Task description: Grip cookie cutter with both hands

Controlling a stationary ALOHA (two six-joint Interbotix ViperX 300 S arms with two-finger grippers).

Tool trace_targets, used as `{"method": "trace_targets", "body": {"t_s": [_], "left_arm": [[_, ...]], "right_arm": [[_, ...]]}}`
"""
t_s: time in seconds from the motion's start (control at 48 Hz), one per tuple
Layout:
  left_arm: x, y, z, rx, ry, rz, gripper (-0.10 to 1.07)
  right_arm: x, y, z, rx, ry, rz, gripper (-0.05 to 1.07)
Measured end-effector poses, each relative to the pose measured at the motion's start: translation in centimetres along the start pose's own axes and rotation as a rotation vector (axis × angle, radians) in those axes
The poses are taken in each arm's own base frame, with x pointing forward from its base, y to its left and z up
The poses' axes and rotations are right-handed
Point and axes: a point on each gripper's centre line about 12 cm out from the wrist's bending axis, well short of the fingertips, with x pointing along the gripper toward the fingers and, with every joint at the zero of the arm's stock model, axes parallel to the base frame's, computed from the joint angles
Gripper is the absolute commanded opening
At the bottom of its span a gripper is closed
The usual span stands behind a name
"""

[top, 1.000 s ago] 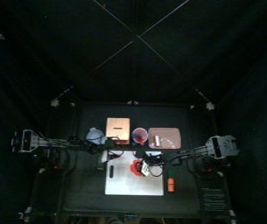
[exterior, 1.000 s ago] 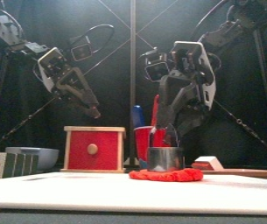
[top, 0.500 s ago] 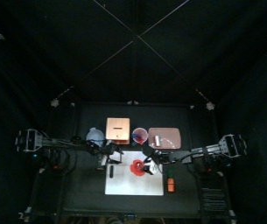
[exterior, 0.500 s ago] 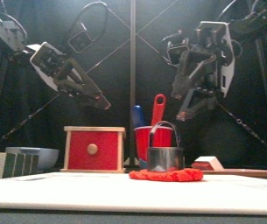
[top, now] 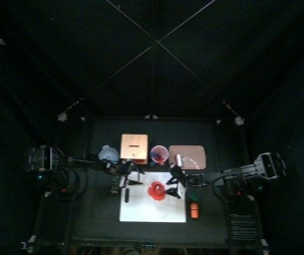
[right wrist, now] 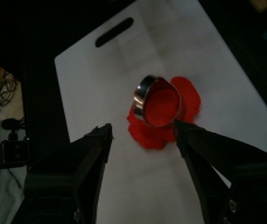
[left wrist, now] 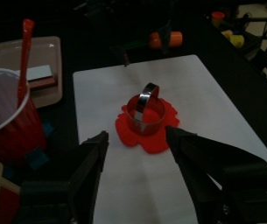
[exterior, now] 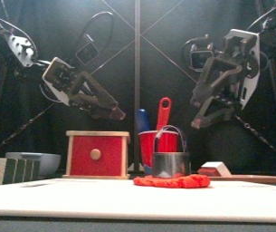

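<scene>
In the top view the white mat [top: 155,197] lies in the lower middle of the frame, on the black table [top: 95,224]. Just above the mat's centre sits a red flattened blob [top: 157,189], and on it stands the cookie cutter [left wrist: 146,94], a round metal ring flat on its base, seen in the left wrist view at the centre of the frame. The right wrist view shows the same ring on the red patch, slightly above centre.

The left gripper [left wrist: 136,143] hangs above the mat with its jaws spread wide, nothing between them; the cutter lies beyond the fingertips, not touched. The right gripper [right wrist: 144,131] is likewise wide open and empty, its two jaws framing the cutter from above without contact. In the front view both grippers are well above the table, the left one left of centre, the right one upper right.

At front-view centre, behind the blob, stands a red cup [exterior: 159,146] holding a red utensil [exterior: 163,111], with the metal cookie cutter before it. A red-faced wooden box [exterior: 97,154] stands to their left. An orange object [top: 193,209] lies off the mat's lower right edge in the top view.
</scene>
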Motion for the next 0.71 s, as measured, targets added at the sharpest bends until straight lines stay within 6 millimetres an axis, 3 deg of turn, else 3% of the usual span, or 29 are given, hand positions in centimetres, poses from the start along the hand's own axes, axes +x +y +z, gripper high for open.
{"method": "trace_targets", "body": {"t_s": [0.375,0.708], "left_arm": [[0.7,-0.1,-0.5,-0.024,-0.020,-0.021,0.90],[1.4,0.1,-0.4,-0.027,-0.031,-0.029,0.90]], "right_arm": [[-0.7,-1.4,0.0,-0.084,-0.012,-0.023,0.91],[-1.0,-1.9,1.1,-0.128,-0.052,-0.029,0.91]]}}
